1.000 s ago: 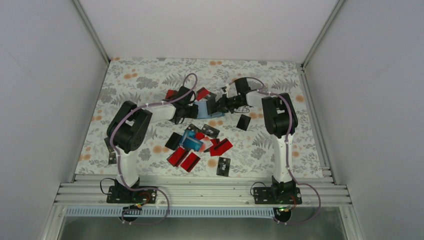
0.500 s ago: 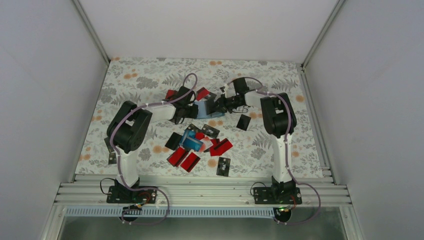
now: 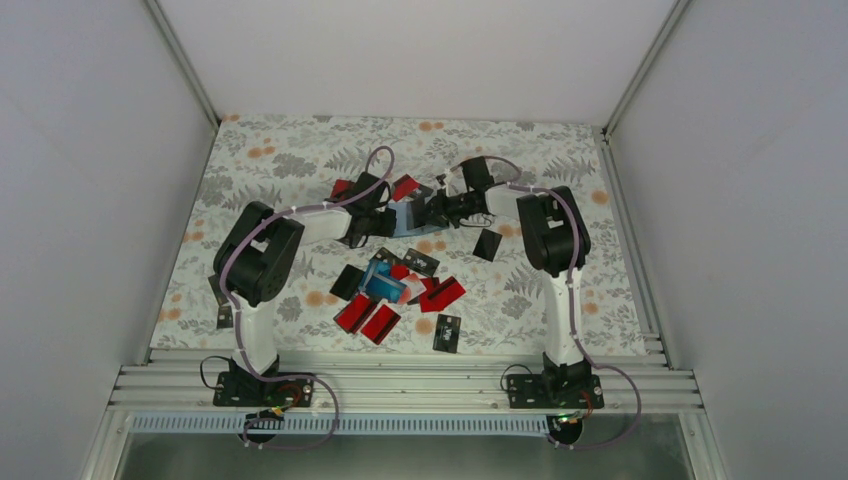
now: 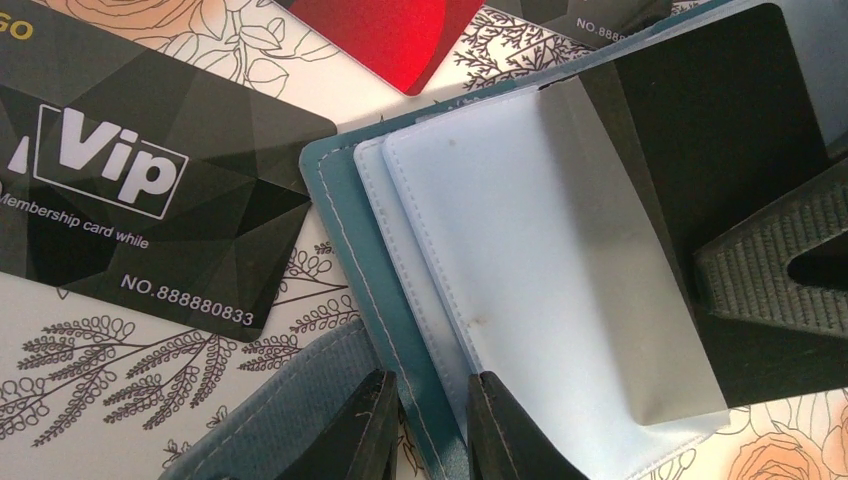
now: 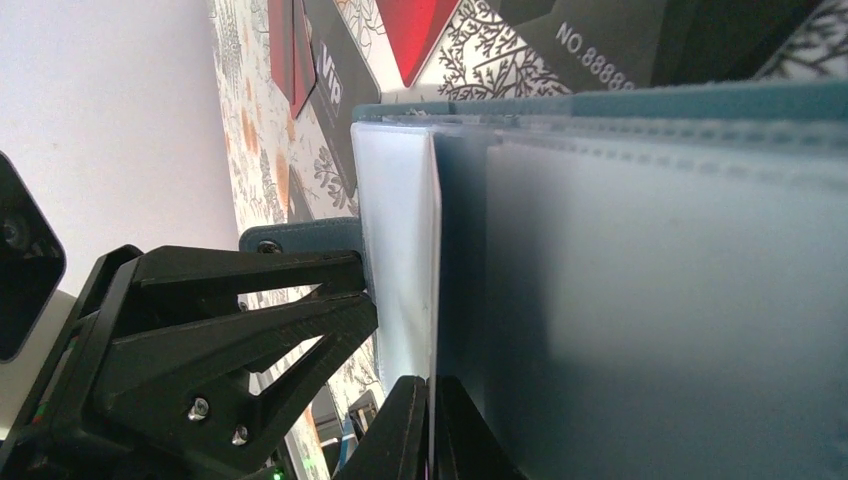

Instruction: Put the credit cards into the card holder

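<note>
**Holder (image 3: 405,220) held open mid-table, black card (image 4: 720,110) part-way into a sleeve (image 4: 520,260)**

Left wrist view only: close look down onto the open holder. Teal cover at the left edge, clear sleeves fanned over it. Black card half behind one frosted sleeve, half bare. Left gripper (image 4: 425,425) at the bottom, fingers narrow and pinched on the teal cover edge. Beside the holder, flat on the table (image 4: 60,400), a Vip card (image 4: 150,190), a red card (image 4: 400,35) and the corner of another black one at the top edge.

Right wrist view only: holder seen edge-on, sleeves stacked like pages. Right gripper (image 5: 432,425) at the bottom, fingers pressed together on the thin edge of the black card. Left gripper's black fingers visible at the left, on the teal cover.

Top view only: whole layout, with the holder toward the far side, between the two grippers. Sleeves too small to make out there.

Counted from above: one holder, two arms. Two red cards just behind the grippers. One black card alone to the right of the holder. One black card alone nearest the bases. Between these, a pile (image 3: 395,290) with at least three red, at least three black and one blue; overlap too dense for a sure total.
</note>
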